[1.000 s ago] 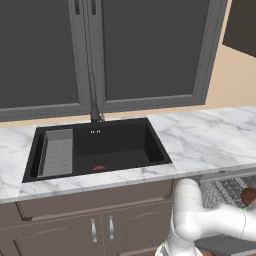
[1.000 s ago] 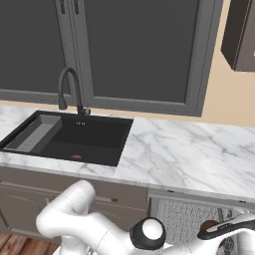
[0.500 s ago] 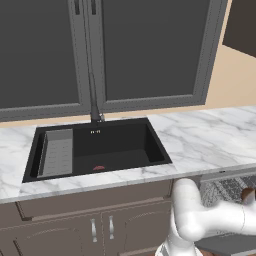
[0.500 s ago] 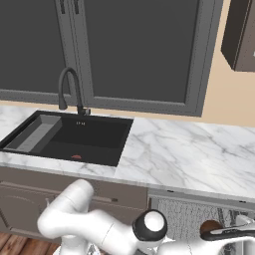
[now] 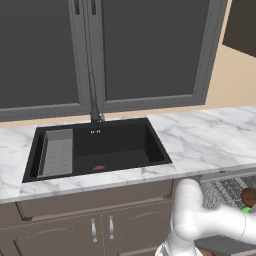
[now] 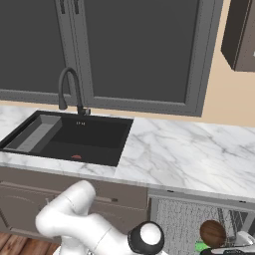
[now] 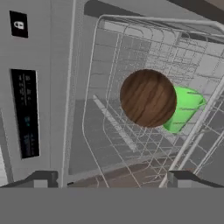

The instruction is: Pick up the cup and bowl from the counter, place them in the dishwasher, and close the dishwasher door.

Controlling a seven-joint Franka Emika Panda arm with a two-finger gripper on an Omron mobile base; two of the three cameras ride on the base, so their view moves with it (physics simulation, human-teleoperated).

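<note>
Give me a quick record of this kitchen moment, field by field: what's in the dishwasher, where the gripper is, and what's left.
bowl: brown wooden bowl, dome up, in the dishwasher rack
cup: green cup, lying beside the bowl, partly hidden by it
gripper: gripper open, holding nothing, above the rack
counter: marble counter with black sink
dishwasher door: dishwasher door open
left to do: close the door

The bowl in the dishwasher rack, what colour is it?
Brown with a wood grain; the bowl shows best in the hand view, beside a green cup.
</note>
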